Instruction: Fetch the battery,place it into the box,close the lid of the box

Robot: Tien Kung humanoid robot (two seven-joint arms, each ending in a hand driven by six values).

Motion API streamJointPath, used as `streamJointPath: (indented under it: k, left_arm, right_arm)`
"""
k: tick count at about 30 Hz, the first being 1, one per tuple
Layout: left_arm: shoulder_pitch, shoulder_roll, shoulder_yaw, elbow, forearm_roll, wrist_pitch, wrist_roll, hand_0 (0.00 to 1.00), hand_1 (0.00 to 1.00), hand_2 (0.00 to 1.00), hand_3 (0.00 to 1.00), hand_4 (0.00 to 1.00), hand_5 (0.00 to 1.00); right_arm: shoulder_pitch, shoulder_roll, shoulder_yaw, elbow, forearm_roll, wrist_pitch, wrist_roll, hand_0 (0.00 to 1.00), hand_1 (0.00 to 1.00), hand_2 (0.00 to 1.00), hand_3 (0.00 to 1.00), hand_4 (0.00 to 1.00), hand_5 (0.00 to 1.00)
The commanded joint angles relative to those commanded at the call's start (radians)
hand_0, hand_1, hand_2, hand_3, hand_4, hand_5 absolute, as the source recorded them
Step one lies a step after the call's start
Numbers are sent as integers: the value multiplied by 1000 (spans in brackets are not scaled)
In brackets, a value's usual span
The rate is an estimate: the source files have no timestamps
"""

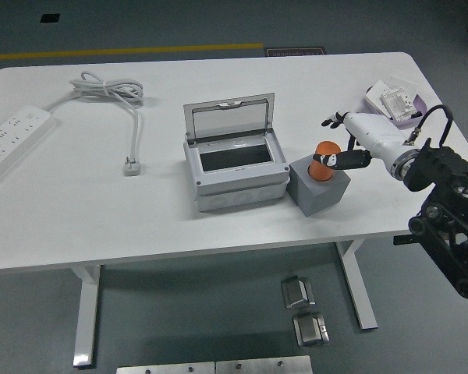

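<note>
Inside grey holder (318, 191), orange battery (324, 153).

No legible text, print on the small packet (393, 102) (far right) too blurred to read

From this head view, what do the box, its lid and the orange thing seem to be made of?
The box looks like moulded grey plastic, matt, with rounded corners. Its lid, standing open, seems clear plastic in a grey frame: the table shows through it. The orange thing, probably the battery, sits in a grey block under the right hand; it looks smooth and slightly glossy, material uncertain.
</note>
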Motion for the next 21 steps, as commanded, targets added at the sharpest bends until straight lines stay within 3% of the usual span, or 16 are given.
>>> streamJointPath:
  k: [3, 5, 6, 11, 12, 16, 17, 18, 21]
  left_arm:
    - [0, -1, 0, 0, 1, 0, 0, 628, 674, 673, 696, 687, 147]
    - [0, -3, 1, 0, 1, 0, 0, 628, 674, 673, 696, 687, 147]
    - [-1, -4, 1, 0, 1, 0, 0, 629, 674, 673, 697, 687, 147]
    - [-2, -6, 2, 0, 4, -1, 0, 629, 674, 673, 697, 687, 147]
    - [-2, -7, 1, 0, 5, 0, 1, 629, 674, 673, 696, 688, 149]
    - [-2, -8, 1, 0, 7, -1, 1, 629, 674, 673, 696, 688, 149]
    - [-2, -8, 1, 0, 7, -1, 2, 629, 674, 673, 696, 688, 149]
    - [-2, -9, 0, 0, 8, -1, 3, 629, 675, 673, 696, 687, 151]
    - [-4, -9, -2, 0, 13, -1, 4, 629, 675, 673, 696, 687, 151]
  right_arm:
    - [-5, 14, 11, -16, 31, -38, 35, 561, 659, 783, 818, 998, 666]
    - [-10, 36, 24, -42, 72, -98, 87, 561, 659, 783, 818, 998, 666]
    - [-13, 53, 33, -60, 99, -136, 120, 850, 813, 890, 934, 998, 672]
    - [-19, 115, 85, -118, 203, -300, 264, 850, 813, 890, 934, 998, 672]
    - [-21, 126, 95, -129, 221, -326, 289, 893, 844, 926, 998, 998, 824]
    - [-29, 174, 135, -191, 322, -425, 392, 893, 844, 926, 998, 998, 824]
    - [-31, 184, 142, -209, 350, -444, 416, 893, 844, 926, 998, 998, 824]
    - [-33, 192, 148, -226, 377, -455, 438, 795, 735, 808, 898, 998, 998]
    - [-38, 210, 156, -276, 450, -459, 491, 795, 735, 808, 898, 998, 998]
